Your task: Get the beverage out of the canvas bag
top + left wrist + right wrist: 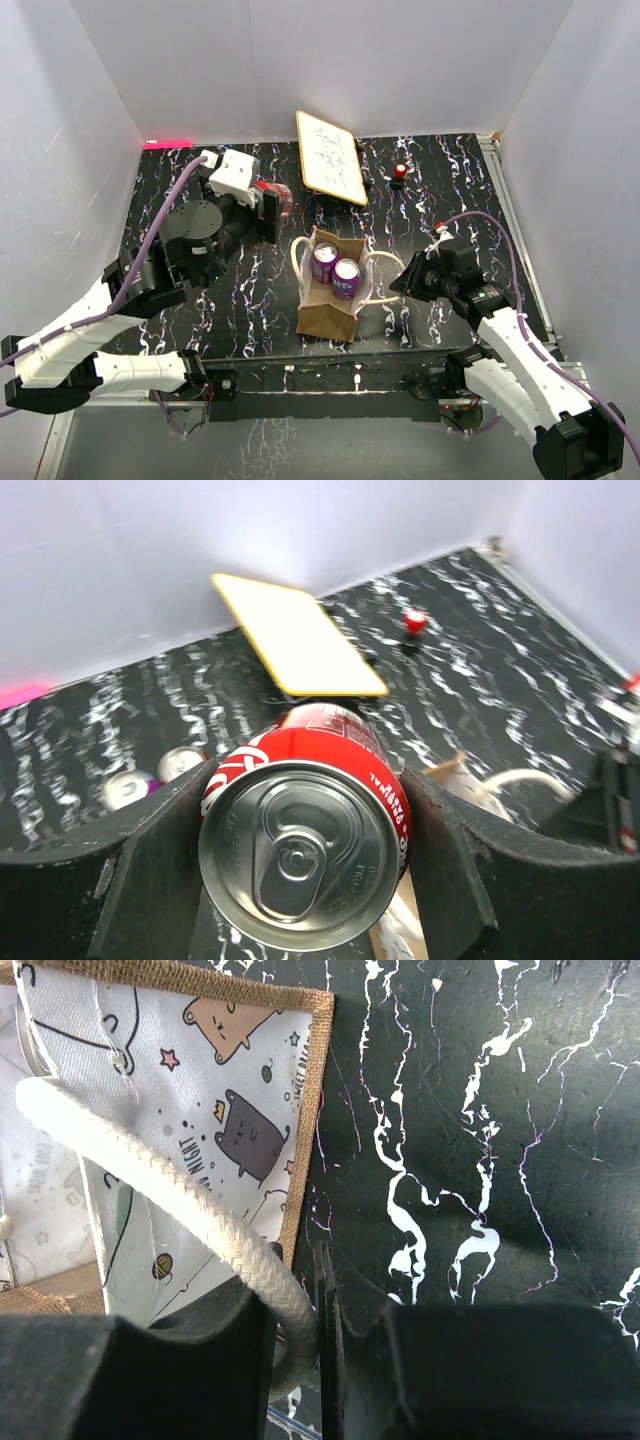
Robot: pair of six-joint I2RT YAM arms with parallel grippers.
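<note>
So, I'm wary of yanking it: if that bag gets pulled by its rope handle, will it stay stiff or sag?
Likely sags: the rope handle curves limply through the right gripper, and the canvas bag looks soft. The two purple cans inside probably weigh it down, so it may drag or tip rather than lift.

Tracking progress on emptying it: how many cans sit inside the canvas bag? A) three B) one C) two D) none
C: two purple cans stand in the open canvas bag; the red cola can is in the left gripper, outside it.
</note>
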